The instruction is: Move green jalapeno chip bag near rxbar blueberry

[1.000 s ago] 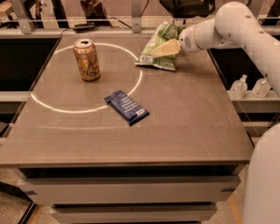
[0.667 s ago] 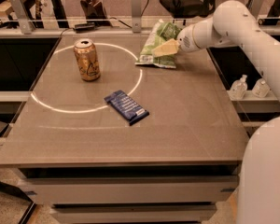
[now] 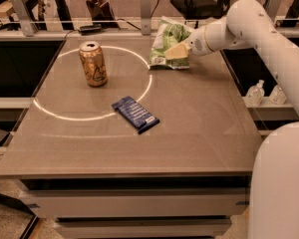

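The green jalapeno chip bag point(image 3: 165, 38) is at the far right of the table, crinkled, light green and white. My gripper point(image 3: 177, 52) comes in from the right at the bag's lower right edge, and its tan fingers are shut on the bag. The bag's lower edge sits at or just above the tabletop. The rxbar blueberry point(image 3: 135, 114) lies flat near the table's middle, a slim dark-blue bar turned diagonally, well in front of and to the left of the bag.
A gold drink can point(image 3: 92, 63) stands upright at the far left, inside a white circle marked on the brown table point(image 3: 199, 138). My white arm point(image 3: 269, 39) spans the right side. Rails and shelves run behind the table, and small bottles point(image 3: 255, 93) stand to the right.
The bag and my gripper have shifted slightly. The can and the bar have not moved.
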{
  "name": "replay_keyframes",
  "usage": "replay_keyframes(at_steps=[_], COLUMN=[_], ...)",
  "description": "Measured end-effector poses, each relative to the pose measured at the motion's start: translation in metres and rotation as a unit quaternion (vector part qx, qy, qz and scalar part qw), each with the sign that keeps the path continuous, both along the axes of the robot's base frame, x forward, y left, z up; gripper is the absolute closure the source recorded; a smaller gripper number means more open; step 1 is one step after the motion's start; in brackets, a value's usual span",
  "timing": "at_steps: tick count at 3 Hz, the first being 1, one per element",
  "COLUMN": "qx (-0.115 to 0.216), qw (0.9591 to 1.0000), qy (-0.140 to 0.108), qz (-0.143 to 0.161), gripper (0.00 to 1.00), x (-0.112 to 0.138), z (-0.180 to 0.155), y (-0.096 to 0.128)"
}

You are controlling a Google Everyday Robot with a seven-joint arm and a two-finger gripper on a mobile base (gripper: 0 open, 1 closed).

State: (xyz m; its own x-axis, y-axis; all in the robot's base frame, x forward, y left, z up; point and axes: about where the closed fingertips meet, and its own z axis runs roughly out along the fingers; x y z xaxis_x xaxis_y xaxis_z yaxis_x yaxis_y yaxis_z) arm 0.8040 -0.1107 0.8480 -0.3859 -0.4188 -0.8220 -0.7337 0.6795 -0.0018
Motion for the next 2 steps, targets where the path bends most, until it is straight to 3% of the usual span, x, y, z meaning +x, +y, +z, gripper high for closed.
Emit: replay_keyframes(at_steps=[1, 2], qx=[0.019, -0.003], qw=[0.9961, 0.9852], qy=[-0.022, -0.027], qz=[0.083, 0.169], gripper=[1.00, 1.00], x=[-0.028, -0.079], z=[0.027, 0.048], y=[0.002, -0.001])
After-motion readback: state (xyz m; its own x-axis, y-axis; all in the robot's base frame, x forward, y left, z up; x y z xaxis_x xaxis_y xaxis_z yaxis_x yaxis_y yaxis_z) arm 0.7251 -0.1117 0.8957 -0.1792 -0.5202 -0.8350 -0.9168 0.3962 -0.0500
